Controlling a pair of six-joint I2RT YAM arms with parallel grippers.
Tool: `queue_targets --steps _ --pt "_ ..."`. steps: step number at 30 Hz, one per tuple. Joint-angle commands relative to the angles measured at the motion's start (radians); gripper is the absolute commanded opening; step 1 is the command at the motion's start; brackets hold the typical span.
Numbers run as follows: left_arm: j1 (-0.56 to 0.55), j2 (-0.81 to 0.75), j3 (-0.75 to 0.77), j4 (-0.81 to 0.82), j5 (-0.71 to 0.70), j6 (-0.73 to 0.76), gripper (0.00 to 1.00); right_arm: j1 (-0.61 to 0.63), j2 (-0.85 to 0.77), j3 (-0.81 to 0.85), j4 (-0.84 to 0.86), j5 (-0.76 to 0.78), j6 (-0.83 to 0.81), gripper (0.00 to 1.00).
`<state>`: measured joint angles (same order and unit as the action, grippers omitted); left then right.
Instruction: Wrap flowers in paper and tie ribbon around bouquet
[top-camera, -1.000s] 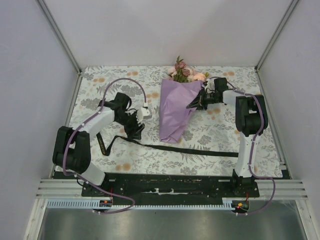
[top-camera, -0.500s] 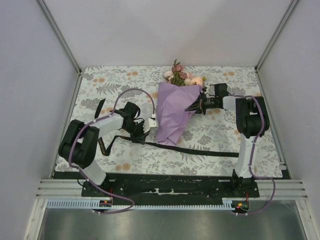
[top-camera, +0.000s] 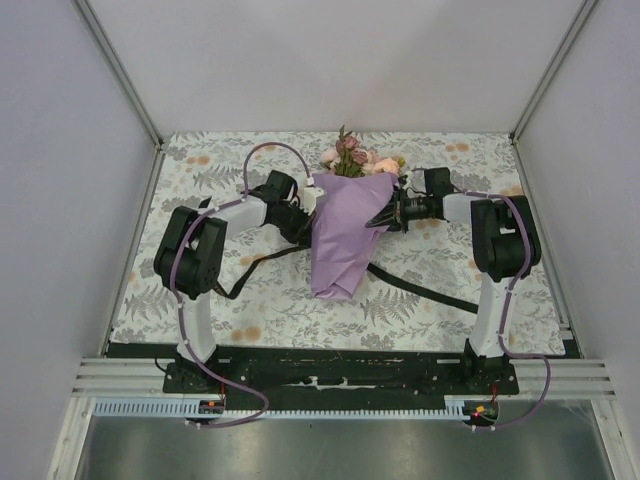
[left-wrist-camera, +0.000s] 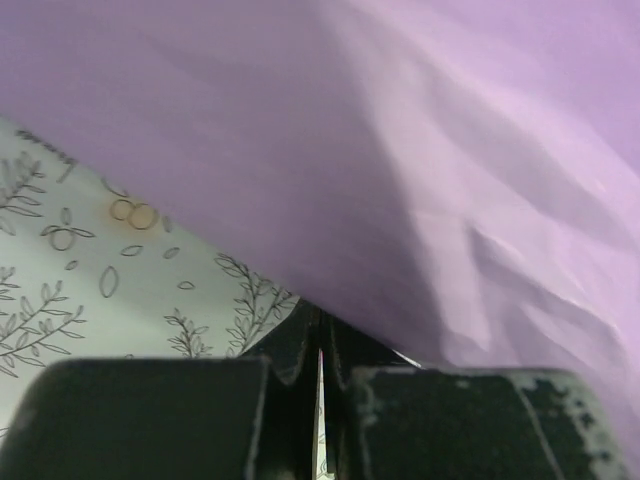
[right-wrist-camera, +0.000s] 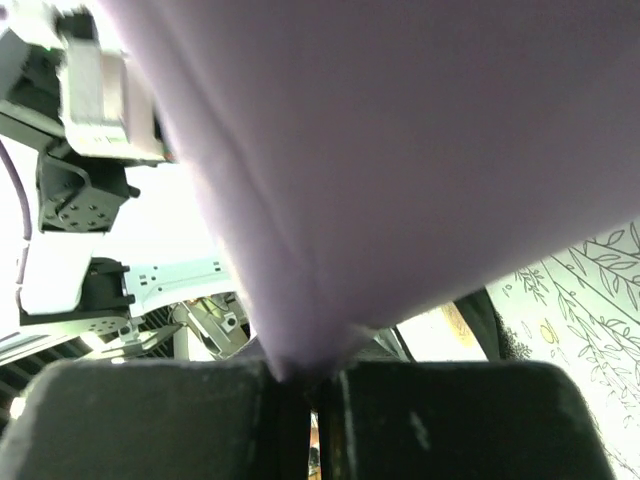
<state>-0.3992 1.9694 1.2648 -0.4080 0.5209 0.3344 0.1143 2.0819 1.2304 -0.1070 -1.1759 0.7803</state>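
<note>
The bouquet (top-camera: 345, 225) lies on the desk (top-camera: 200, 160), blooms at 12 o'clock, its paper (top-camera: 340, 250) clenched at 3 o'clock by the right fingers (right-wrist-camera: 150, 420) to stop it unrolling, while the left fingers (left-wrist-camera: 150, 420) at 9 o'clock pinch the ribbon (top-camera: 420, 288), seemingly for wrapping.

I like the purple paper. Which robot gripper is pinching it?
The right gripper: it pinches the right edge of the paper. The left gripper, on the paper's other side, is shut on the black ribbon instead.
</note>
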Motion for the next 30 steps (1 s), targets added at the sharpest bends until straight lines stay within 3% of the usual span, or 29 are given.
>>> queue_targets --steps 1,7,10,14,18,24,30 --pt "0.039 0.071 0.044 0.032 -0.078 -0.210 0.02 0.015 -0.048 0.009 -0.092 -0.031 -0.113 0.00" --pt "0.100 0.056 0.044 0.058 -0.038 -0.294 0.08 0.036 -0.033 -0.003 -0.164 0.036 -0.249 0.00" --pt "0.129 0.023 0.022 0.078 0.059 -0.324 0.33 0.044 -0.002 0.004 -0.177 0.059 -0.305 0.00" --pt "0.161 -0.042 0.022 0.031 0.085 -0.314 0.52 0.051 0.007 0.023 -0.177 0.059 -0.343 0.00" --pt "0.284 -0.191 -0.059 0.142 0.140 -0.373 0.75 0.070 -0.013 0.038 -0.160 0.052 -0.348 0.00" --pt "0.290 -0.276 -0.051 0.143 0.126 -0.336 0.76 0.105 0.009 0.043 0.097 0.030 -0.155 0.00" --pt "0.287 -0.284 -0.058 0.112 0.102 -0.278 0.74 0.113 0.046 0.037 0.476 -0.007 0.148 0.00"
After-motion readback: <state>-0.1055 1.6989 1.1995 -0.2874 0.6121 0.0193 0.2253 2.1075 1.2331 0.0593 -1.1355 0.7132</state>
